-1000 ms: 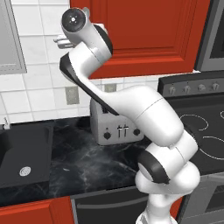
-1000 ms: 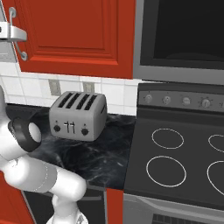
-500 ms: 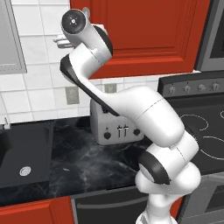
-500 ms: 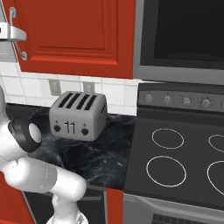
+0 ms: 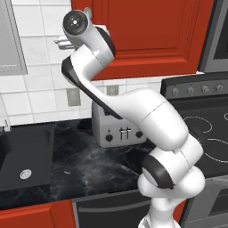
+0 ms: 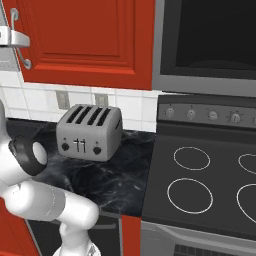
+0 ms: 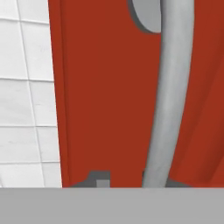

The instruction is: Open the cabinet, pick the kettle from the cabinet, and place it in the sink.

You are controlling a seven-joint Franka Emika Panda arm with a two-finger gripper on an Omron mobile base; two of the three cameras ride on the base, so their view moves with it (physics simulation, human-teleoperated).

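The red cabinet is closed, so the kettle is hidden. My gripper is raised to the door's left edge, at the silver bar handle. In the hand view, the handle runs down the red door. It lies over the right tip, and a strip of red shows beside the left tip. Whether the jaws press on the bar is unclear. The black sink lies low at the left, set in the counter.
A silver four-slot toaster stands on the black marble counter below the cabinet. A black stove and a microwave are to the right. A grey wall cabinet hangs at the left.
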